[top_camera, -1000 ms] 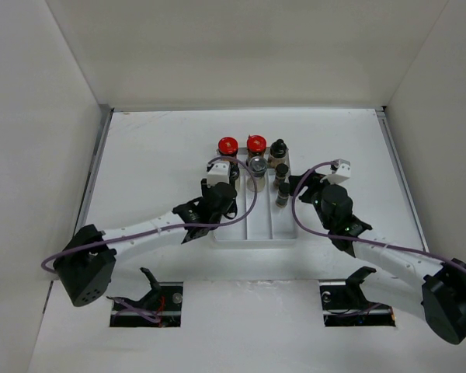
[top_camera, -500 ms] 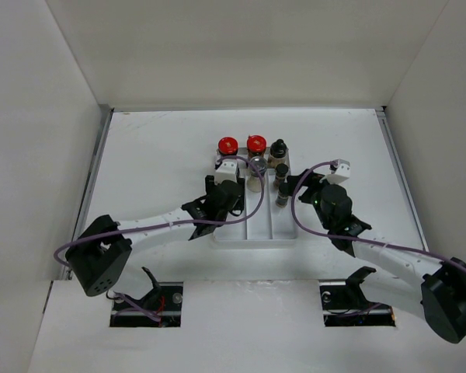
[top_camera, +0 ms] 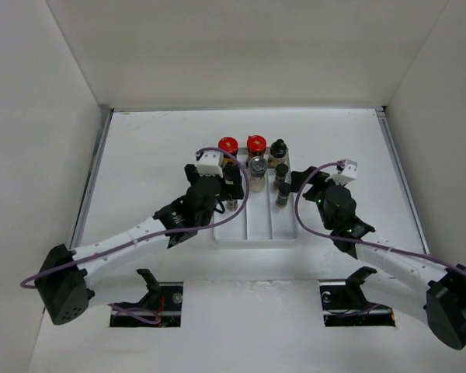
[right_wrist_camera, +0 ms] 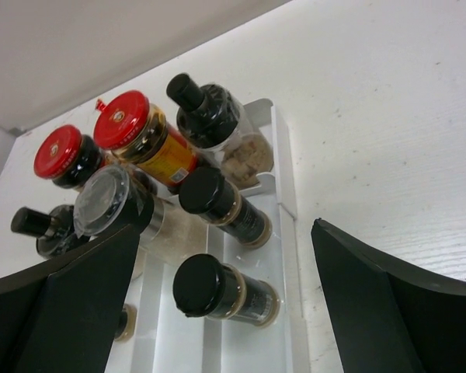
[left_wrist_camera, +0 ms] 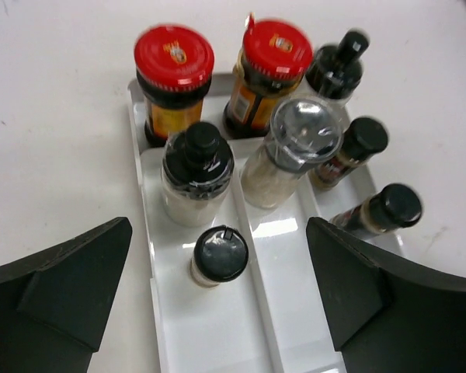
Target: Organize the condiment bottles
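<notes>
The condiment bottles stand in the white tray [top_camera: 256, 230]. At its far end are two red-capped amber jars [left_wrist_camera: 175, 58] [left_wrist_camera: 277, 48] and a black-capped bottle [left_wrist_camera: 338, 66]. Nearer stand a clear-lidded whitish jar [left_wrist_camera: 304, 132], a black-capped white bottle [left_wrist_camera: 198, 159] and a small black-capped bottle [left_wrist_camera: 220, 254]. Two slim black-capped bottles [right_wrist_camera: 210, 193] [right_wrist_camera: 198, 284] fill the right lane. My left gripper [left_wrist_camera: 219, 233] hangs open above the small bottle, touching nothing. My right gripper [right_wrist_camera: 224, 229] is open beside the slim bottles, holding nothing.
The tray's near end [left_wrist_camera: 217, 334] is bare in all three lanes. White walls close in the table on the left, right and back. Two cut-outs with dark fittings [top_camera: 147, 299] [top_camera: 357, 299] sit at the near edge by the arm bases.
My left gripper has opened and let go of the small black-capped bottle, which now stands in the tray's left lane. The right gripper's jaws have spread wider; that arm barely moved.
</notes>
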`<state>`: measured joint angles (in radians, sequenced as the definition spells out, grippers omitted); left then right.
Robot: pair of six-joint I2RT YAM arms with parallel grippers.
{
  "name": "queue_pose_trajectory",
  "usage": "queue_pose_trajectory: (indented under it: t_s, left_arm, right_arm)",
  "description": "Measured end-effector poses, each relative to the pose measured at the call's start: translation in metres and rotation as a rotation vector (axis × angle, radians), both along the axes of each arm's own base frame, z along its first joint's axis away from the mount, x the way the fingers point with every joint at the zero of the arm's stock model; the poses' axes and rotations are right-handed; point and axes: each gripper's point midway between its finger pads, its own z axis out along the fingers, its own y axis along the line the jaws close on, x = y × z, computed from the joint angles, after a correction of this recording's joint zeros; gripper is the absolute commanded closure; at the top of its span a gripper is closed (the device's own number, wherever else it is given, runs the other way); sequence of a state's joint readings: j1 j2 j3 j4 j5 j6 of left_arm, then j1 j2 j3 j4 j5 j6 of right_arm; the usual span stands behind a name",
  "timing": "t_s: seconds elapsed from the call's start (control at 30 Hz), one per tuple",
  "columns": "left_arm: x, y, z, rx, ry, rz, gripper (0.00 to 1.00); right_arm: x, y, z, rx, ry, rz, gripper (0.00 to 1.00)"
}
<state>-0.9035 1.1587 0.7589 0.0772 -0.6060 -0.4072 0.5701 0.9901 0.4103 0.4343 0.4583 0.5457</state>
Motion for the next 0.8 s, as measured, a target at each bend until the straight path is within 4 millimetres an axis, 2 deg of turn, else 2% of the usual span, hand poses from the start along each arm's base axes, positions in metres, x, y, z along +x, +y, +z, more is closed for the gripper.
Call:
queue_pose_trajectory:
  t_s: [0.07,0.2,0.27,0.33,0.4,0.5,0.53,0.57,0.6,0.67,0.73,0.8]
  left_arm:
    - [-0.002,0.009,0.022,-0.039,-0.044,0.014,0.0]
    - [-0.004,0.04,0.066,-0.138,-0.14,0.071,0.0]
    - [-0.005,0.057,0.078,-0.188,-0.171,0.11,0.0]
    - [-0.003,0.071,0.076,-0.224,-0.167,0.156,0.0]
    - [0.001,0.086,0.062,-0.243,-0.131,0.21,0.0]
    - [0.009,0.108,0.021,-0.241,-0.023,0.295,0.0]
    - [0.01,0.115,0.005,-0.235,0.021,0.321,0.0]
    - [0.009,0.123,-0.01,-0.228,0.063,0.347,0.0]
    - [0.008,0.13,-0.022,-0.223,0.1,0.373,0.0]
    - [0.005,0.142,-0.038,-0.222,0.152,0.416,0.0]
    - [0.003,0.147,-0.044,-0.23,0.179,0.433,0.0]
    - [0.001,0.146,-0.047,-0.236,0.194,0.431,0.0]
  right_arm:
    - [0.0,-0.006,0.003,-0.001,-0.009,-0.03,0.0]
    - [0.001,-0.024,0.015,0.013,-0.039,-0.101,0.0]
    - [0.003,-0.039,0.02,0.029,-0.052,-0.152,0.0]
    - [0.006,-0.055,0.023,0.054,-0.057,-0.21,0.0]
    - [0.01,-0.071,0.021,0.082,-0.053,-0.264,0.0]
    - [0.018,-0.09,0.009,0.119,-0.022,-0.335,0.0]
    - [0.022,-0.095,0.002,0.126,-0.003,-0.352,0.03]
    - [0.024,-0.098,-0.005,0.13,0.017,-0.364,0.17]
    - [0.025,-0.1,-0.014,0.132,0.036,-0.371,0.36]
    - [0.021,-0.101,-0.032,0.142,0.066,-0.372,0.65]
    - [0.013,-0.101,-0.05,0.148,0.102,-0.368,0.8]
    - [0.01,-0.101,-0.058,0.159,0.12,-0.367,0.81]
